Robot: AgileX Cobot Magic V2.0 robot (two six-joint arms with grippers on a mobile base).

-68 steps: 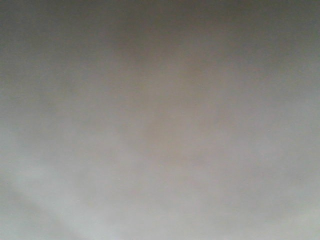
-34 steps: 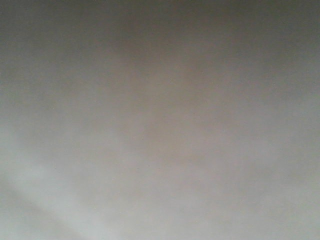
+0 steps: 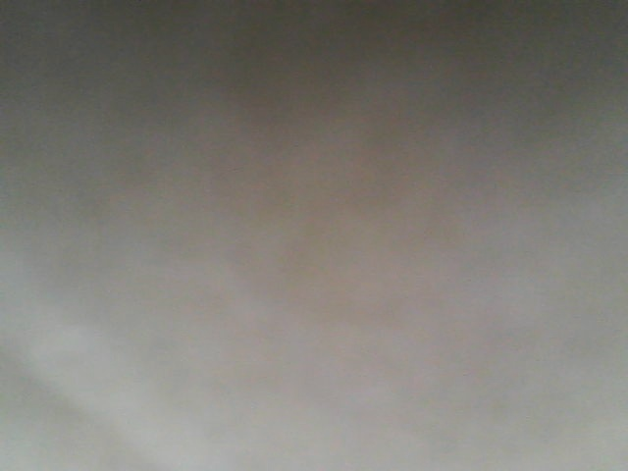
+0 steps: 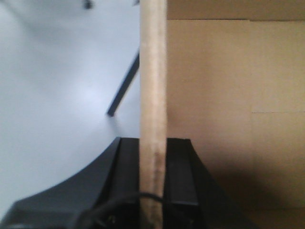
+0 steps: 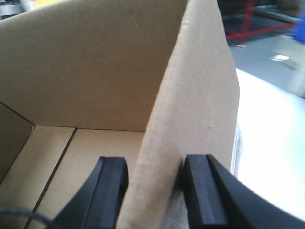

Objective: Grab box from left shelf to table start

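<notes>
Left end effector [image 4: 153,160] and right end effector [image 5: 155,174] each apparently clamp a box [image 5: 95,71] wall.

The box [image 5: 95,71] was plain brown cardboard, open at the top. In the right wrist view its bare interior filled the left and centre of the frame: a back wall, and a floor with a dark seam at lower left. One side wall rose through the centre, pinched by my right gripper [image 5: 155,167]. In the left wrist view a wall stood edge-on as a vertical strip at centre, clamped by my left gripper [image 4: 153,148], inner face to the right. The front view was too blurred to tell.
</notes>
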